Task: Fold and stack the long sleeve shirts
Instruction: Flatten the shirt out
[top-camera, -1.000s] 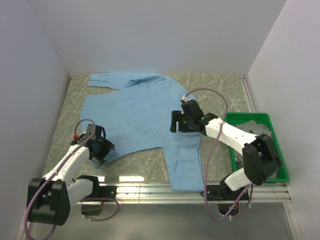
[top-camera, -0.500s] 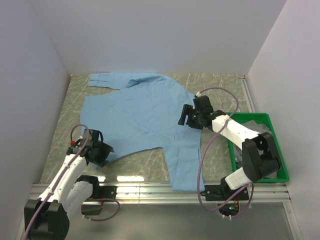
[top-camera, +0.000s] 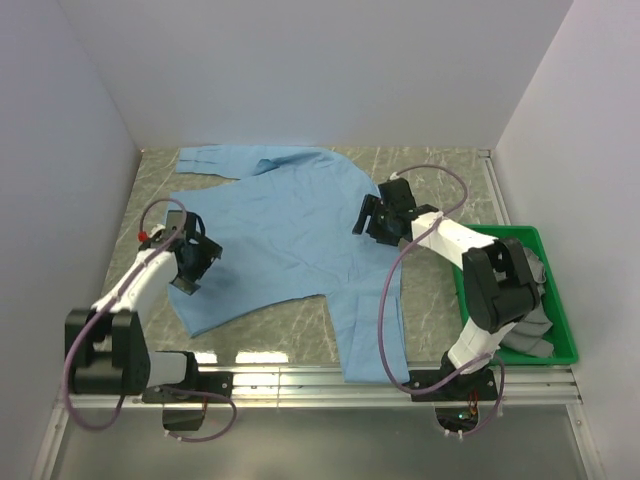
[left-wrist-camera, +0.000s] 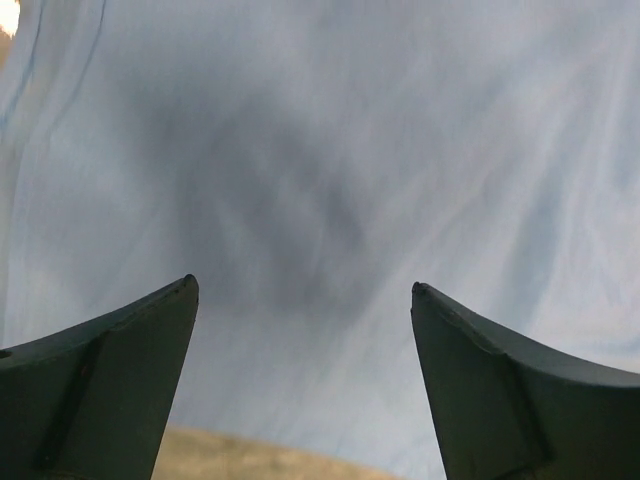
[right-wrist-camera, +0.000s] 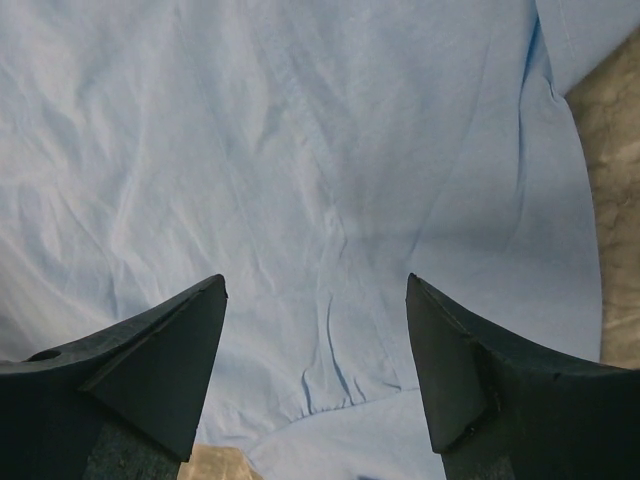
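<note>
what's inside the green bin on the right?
Crumpled grey cloth lies in the green bin, mostly toward its near end. The right arm crosses over part of the bin, hiding what lies beneath it; how many garments are there cannot be told.

White shells and black joints clad the left arm (top-camera: 135, 283) and right arm (top-camera: 447, 240); each trails a looping mauve cable (top-camera: 428, 168) and ends in dark wedge-shaped fingers (left-wrist-camera: 110, 385).

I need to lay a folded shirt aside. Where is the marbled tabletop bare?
Bare: far right corner between the light blue long-sleeve shirt and the side rail; near-left strip between its hem and front rail; gap between its near sleeve and the green plastic tray. Crowded: the centre.
</note>
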